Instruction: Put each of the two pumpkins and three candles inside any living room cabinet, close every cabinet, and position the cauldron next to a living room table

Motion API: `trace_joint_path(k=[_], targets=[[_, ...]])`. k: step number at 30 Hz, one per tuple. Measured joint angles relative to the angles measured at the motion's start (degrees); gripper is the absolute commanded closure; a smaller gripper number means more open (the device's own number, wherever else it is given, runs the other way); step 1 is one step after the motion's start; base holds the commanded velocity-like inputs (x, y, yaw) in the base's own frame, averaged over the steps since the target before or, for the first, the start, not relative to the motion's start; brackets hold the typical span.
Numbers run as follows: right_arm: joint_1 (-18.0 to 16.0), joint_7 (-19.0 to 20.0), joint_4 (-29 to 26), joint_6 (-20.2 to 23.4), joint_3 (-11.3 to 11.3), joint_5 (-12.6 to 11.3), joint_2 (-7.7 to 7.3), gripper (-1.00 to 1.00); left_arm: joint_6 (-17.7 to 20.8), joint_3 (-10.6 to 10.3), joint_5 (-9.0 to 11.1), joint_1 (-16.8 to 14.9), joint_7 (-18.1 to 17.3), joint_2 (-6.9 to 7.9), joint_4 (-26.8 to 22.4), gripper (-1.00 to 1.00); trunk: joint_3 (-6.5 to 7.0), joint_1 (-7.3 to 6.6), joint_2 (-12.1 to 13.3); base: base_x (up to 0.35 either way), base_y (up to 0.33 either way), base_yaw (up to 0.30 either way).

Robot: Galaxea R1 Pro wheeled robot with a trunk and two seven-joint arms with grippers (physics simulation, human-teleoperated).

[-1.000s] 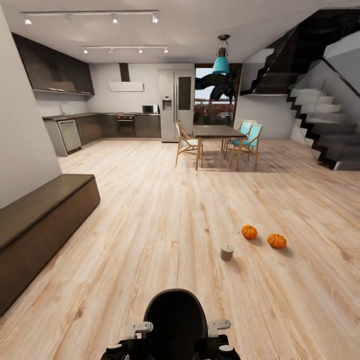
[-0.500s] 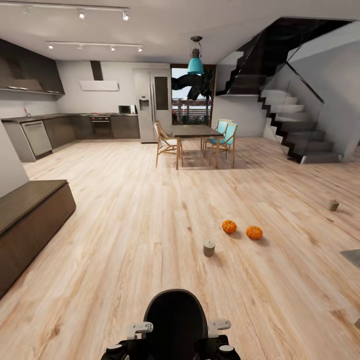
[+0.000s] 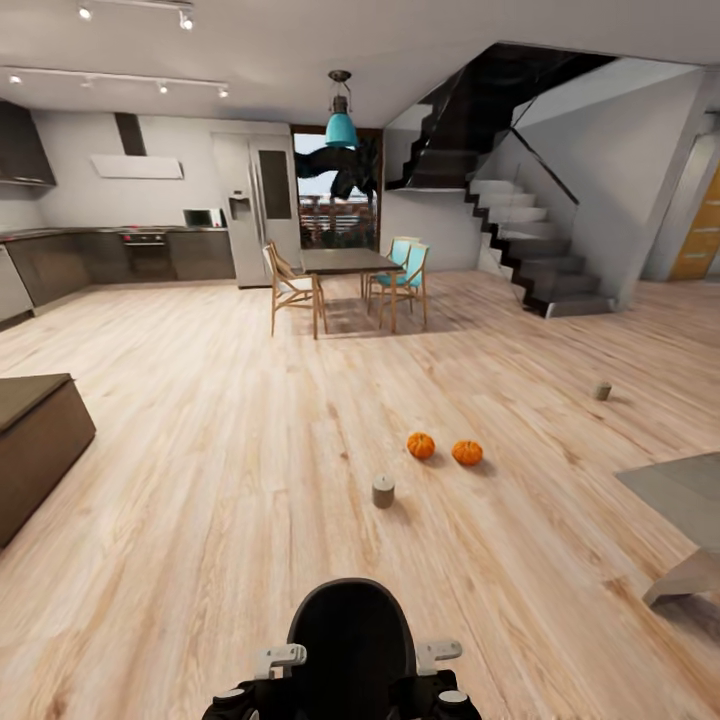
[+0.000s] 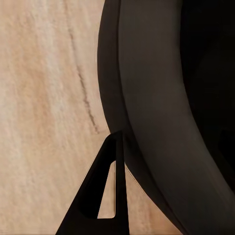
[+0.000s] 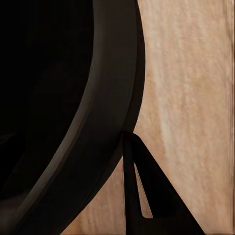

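Item 1, left gripper [image 4: 105, 196]: I see one dark triangular finger against the pale wood floor [image 3: 250, 450], with the robot's curved black body just beside it. I cannot tell whether its jaws are spread or pressed together.

Item 2, right gripper [image 5: 142, 191]: the same picture mirrored, one dark finger over the planks, black body alongside. Jaw state here I cannot tell either.

Item 3, two pumpkins: the nearer-left pumpkin [image 3: 421, 445] and its neighbour, the second pumpkin [image 3: 467, 453], sit on the floor just beside each other, well ahead of both grippers and off toward the right one.

Item 4, candles: a grey candle [image 3: 383, 490] stands upright on the floor, closer to my grippers than the pumpkins and near them. A far candle [image 3: 601, 391] stands well apart, far off on the right gripper's side.

Item 5, cabinet [image 3: 35, 440]: the dark-brown end of it shows far out on the left gripper's side, front panels shut as far as I see.

Item 6, low grey table [image 3: 680, 500]: one corner, out on the right gripper's side.

Item 7, background: dining table [image 3: 345, 262] with chairs, staircase [image 3: 530, 240], kitchen units beyond.
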Motion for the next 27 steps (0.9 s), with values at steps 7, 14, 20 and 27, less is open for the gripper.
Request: trace_joint_path(k=[7, 14, 20, 27], targets=[[0.0, 0.0, 0.0, 0.1, 0.0, 0.0, 0.01, 1.0, 0.0, 0.0, 0.0, 0.0, 0.0, 0.01, 0.0, 1.0, -0.17, 0.0, 0.0, 0.0, 0.0, -0.277], [0.0, 0.0, -0.1, 0.1, 0.0, 0.0, 0.0, 1.0, 0.0, 0.0, 0.0, 0.0, 0.0, 0.0, 0.0, 1.0, -0.35, 0.0, 0.0, 0.0, 0.0, -0.277], [0.0, 0.0, -0.1, 0.2, 0.0, 0.1, 0.0, 1.0, 0.0, 0.0, 0.1, 0.0, 0.0, 0.0, 0.0, 1.0, -0.5, 0.0, 0.0, 0.0, 0.0, -0.277], [0.0, -0.1, 0.0, 0.1, 0.0, 0.0, 0.04, 1.0, 0.0, 0.0, 0.0, 0.0, 0.0, 0.01, 0.0, 1.0, -0.67, 0.0, 0.0, 0.0, 0.0, -0.277]])
